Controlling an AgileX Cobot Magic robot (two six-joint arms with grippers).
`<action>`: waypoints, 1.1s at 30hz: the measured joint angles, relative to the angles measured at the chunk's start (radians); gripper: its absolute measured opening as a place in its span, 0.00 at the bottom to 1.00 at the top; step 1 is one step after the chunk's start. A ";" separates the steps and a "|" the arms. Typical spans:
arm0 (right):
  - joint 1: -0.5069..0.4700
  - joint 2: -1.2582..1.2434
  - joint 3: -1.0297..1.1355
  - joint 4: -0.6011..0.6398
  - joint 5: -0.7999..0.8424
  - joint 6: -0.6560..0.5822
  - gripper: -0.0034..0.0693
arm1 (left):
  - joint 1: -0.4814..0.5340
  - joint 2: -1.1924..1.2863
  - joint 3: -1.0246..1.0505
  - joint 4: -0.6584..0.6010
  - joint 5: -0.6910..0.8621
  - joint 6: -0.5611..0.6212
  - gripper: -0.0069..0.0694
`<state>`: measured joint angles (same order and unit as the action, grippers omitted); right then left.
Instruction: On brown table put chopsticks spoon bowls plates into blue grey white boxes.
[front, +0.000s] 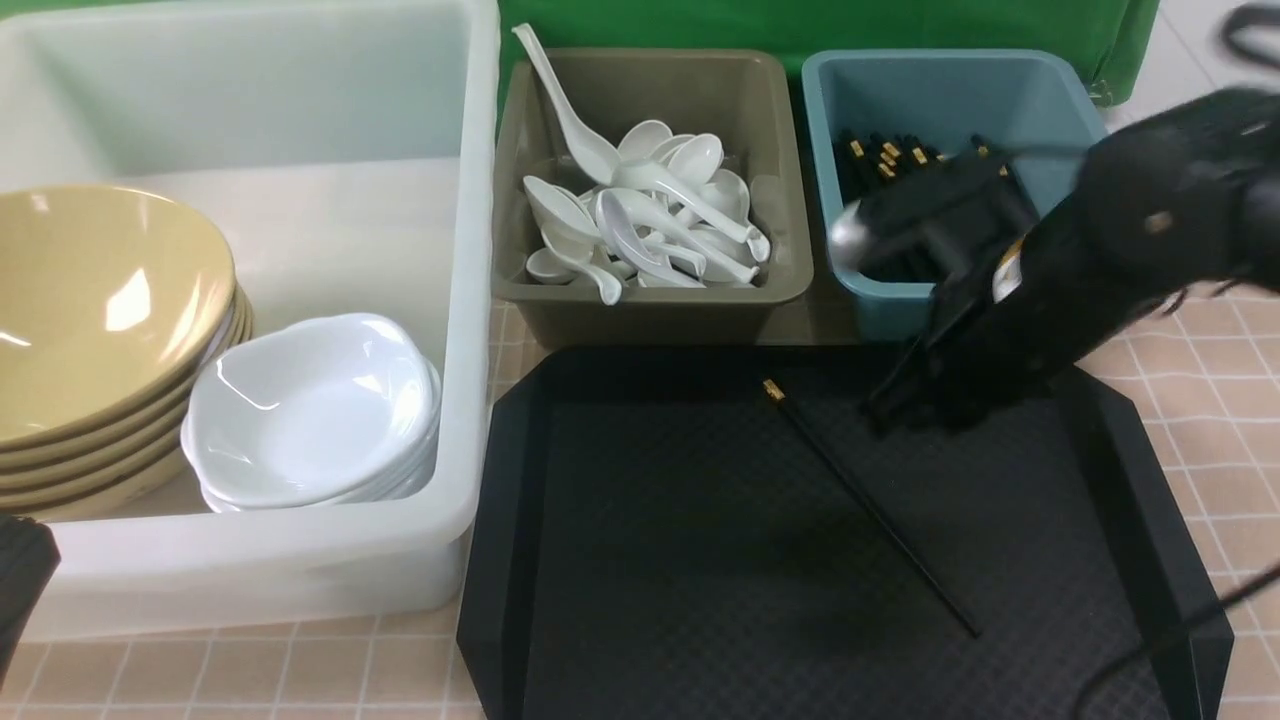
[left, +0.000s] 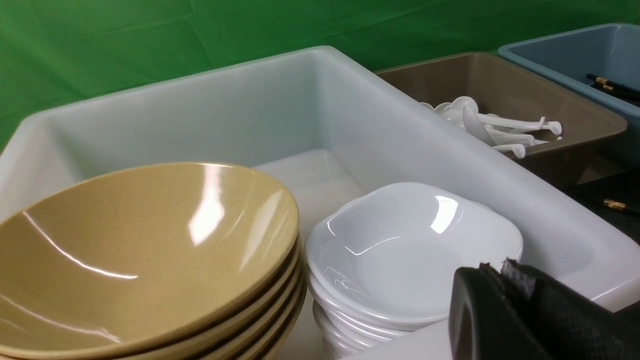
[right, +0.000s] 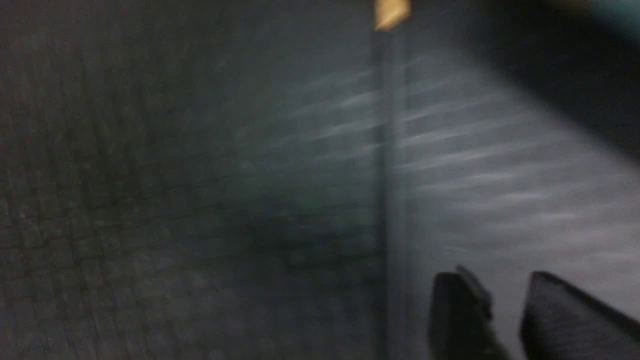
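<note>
While blurred over the black tray's (front: 640, 560) far right corner, hangs the right gripper (front: 900, 405), jaws parted with nothing between them in the right wrist view, just beside one black chopstick (front: 870, 505) with a gold end, lying diagonally across the tray. Behind, more chopsticks (front: 885, 155) in the teal-blue box (front: 1060, 100); white soup spoons (front: 650, 215) heaped in the olive-grey box (front: 760, 290). In the translucent white box (front: 300, 570), stacked mustard-yellow bowls (front: 100, 300) beside stacked white plates (front: 310, 410). In the left wrist view and at the front view's left edge, the left gripper (left: 505, 305), clenched, at the white box's near rim.
</note>
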<state>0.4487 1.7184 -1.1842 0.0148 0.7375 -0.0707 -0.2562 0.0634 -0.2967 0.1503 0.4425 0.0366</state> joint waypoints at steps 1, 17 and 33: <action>0.005 0.039 0.000 0.016 -0.023 -0.009 0.42 | 0.000 0.000 0.000 0.000 0.000 0.000 0.10; 0.012 0.145 -0.010 0.177 -0.044 -0.205 0.14 | 0.000 0.000 0.000 0.000 0.001 0.000 0.10; -0.138 -0.115 -0.027 0.227 -0.895 -0.285 0.16 | 0.000 0.000 0.000 0.007 -0.012 0.000 0.10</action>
<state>0.3110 1.6031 -1.2114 0.2415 -0.1571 -0.3556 -0.2562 0.0634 -0.2967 0.1577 0.4308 0.0366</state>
